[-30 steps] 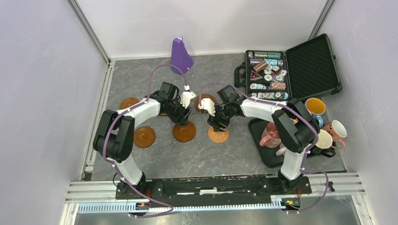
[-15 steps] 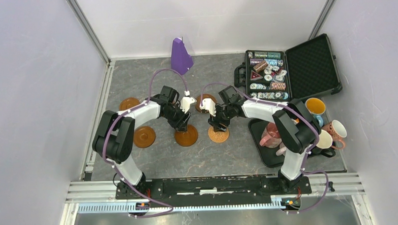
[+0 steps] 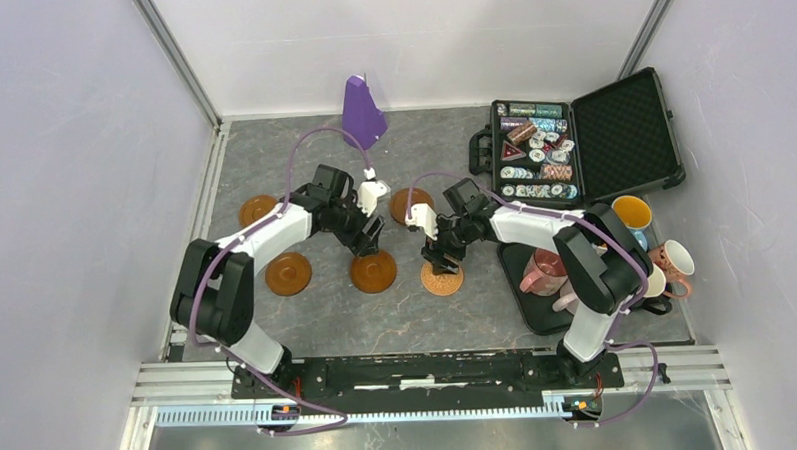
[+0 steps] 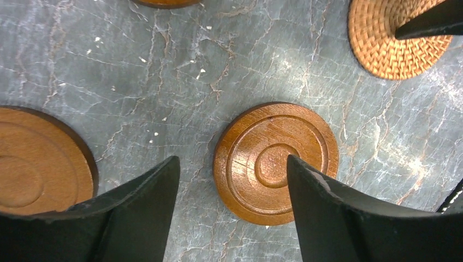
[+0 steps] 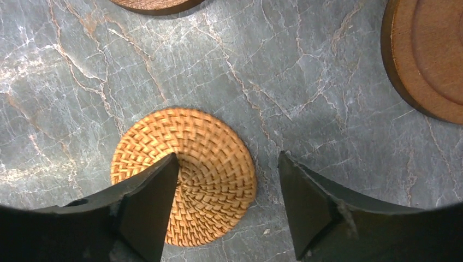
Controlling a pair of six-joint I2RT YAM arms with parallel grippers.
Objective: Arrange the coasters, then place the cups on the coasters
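I count six coasters lying flat and apart on the grey table (image 3: 458,323), five smooth dark brown ringed coasters (image 3: 373,272) and one lighter woven coaster (image 3: 441,279) just right of the nearest brown one, while the mugs (image 3: 542,270) crowd a black tray (image 3: 531,310) at right.

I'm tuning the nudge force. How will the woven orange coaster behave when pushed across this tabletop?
The woven coaster lies flat, so it should slide, not roll or tip. Its rough weave probably drags more than the glossy wooden coaster. It looks thin, likely light and flexible.
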